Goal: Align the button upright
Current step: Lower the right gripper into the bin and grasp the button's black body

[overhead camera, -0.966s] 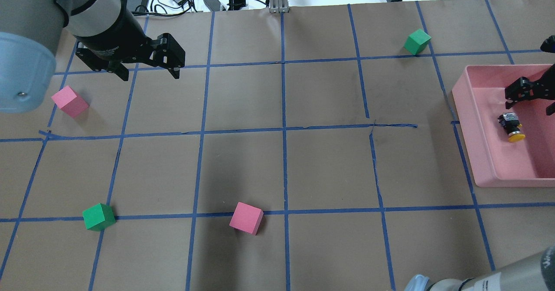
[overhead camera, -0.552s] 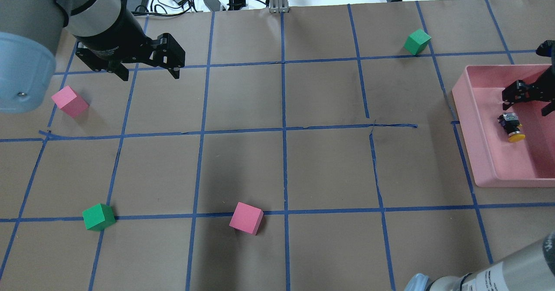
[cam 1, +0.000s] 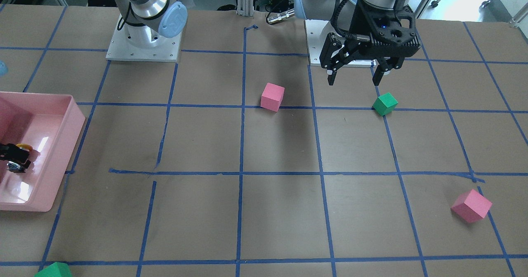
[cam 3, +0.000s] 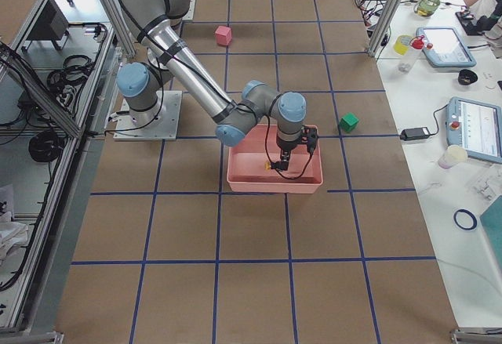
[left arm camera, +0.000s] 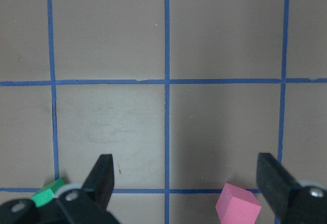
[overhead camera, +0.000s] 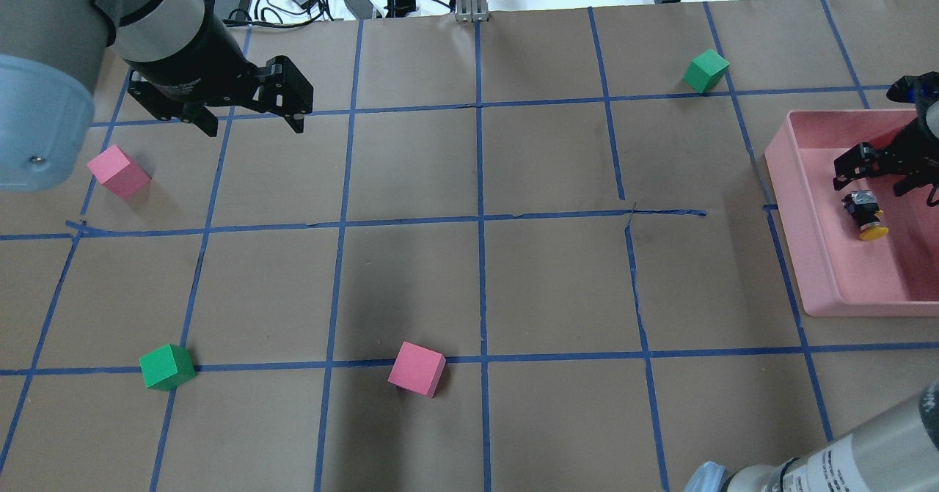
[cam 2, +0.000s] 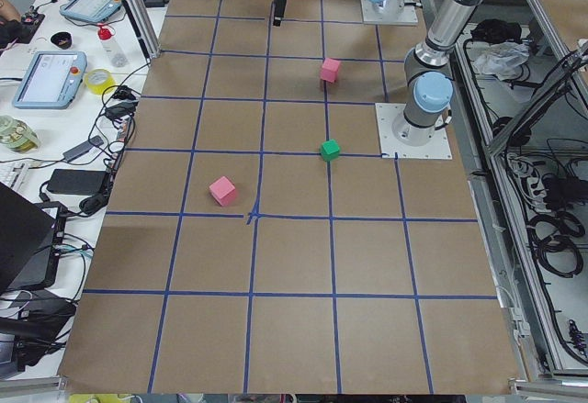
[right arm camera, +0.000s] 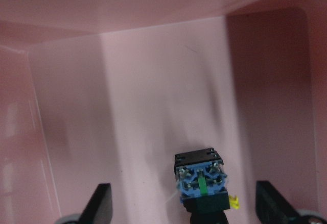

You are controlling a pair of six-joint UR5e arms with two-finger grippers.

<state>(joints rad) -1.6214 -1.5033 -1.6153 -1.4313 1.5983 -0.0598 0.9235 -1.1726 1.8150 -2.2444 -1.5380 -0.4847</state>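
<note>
Now right tool [overhead camera: 871, 181] shifted left w/ jaws apart, button [overhead camera: 866, 215] unmoved

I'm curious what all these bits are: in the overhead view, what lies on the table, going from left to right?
left pink cube, near green cube, near pink cube, far green cube, pink tray with the button inside it.

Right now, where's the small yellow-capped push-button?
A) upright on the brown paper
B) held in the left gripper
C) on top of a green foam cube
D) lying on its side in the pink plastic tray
D: the yellow-capped push-button lies on its side on the floor of the pink plastic tray, cap pointing sideways, with the open right gripper above it and not holding it.
</note>
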